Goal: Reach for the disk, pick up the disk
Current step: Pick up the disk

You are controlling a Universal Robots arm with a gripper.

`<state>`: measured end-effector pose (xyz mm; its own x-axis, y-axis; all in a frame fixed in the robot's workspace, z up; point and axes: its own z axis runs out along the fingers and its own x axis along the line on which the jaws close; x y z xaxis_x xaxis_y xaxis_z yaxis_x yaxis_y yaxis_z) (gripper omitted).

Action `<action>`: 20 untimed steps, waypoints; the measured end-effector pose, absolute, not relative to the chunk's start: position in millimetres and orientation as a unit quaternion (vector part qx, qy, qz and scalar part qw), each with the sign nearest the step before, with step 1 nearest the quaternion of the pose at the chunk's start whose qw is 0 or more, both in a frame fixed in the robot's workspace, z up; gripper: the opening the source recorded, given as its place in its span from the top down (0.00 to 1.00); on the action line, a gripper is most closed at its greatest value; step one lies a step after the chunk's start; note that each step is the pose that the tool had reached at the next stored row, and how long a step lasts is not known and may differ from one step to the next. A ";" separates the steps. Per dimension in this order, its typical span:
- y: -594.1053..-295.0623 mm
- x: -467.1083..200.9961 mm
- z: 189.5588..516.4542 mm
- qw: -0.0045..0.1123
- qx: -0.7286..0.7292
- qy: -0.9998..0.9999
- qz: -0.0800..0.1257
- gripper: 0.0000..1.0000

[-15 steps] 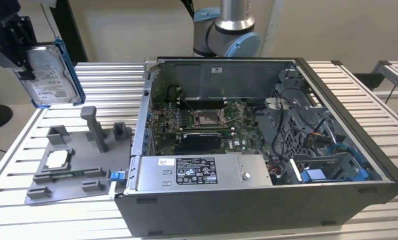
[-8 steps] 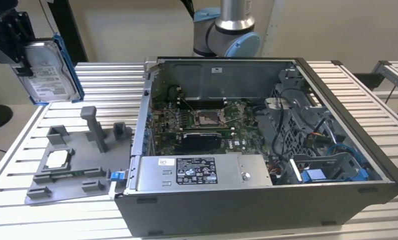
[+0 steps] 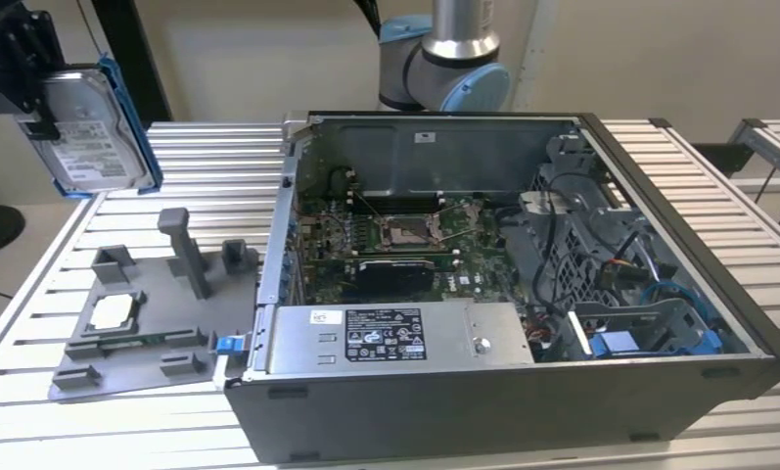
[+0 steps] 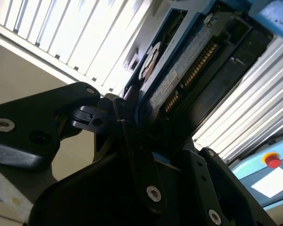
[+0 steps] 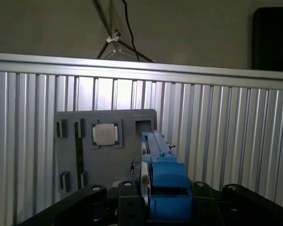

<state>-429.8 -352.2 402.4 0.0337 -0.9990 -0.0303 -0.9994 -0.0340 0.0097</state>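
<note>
Gripper (image 3: 34, 98) is clamped on the disk (image 3: 96, 137), which hangs upright in the air above the table (image 3: 213, 157), well off the case (image 3: 494, 411) toward the exterior view's left. The disk's white label faces that camera; its print is not legible. A grey tray (image 3: 167, 338) just beside the case carries a chip (image 3: 112, 313). A box (image 3: 390, 338) at the case's near edge bears a black-and-white sticker, writing unreadable. The first wrist view adds the disk edge-on, its blue frame above the tray. The second wrist view adds the disk's connector row beside the fingers (image 4: 127, 123).
</note>
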 end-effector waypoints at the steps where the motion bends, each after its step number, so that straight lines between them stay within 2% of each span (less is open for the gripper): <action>1: -352.3 -429.7 403.4 0.007 -0.717 0.697 0.015 1.00; 20: -352.3 -430.0 433.6 0.012 -0.696 0.718 0.018 1.00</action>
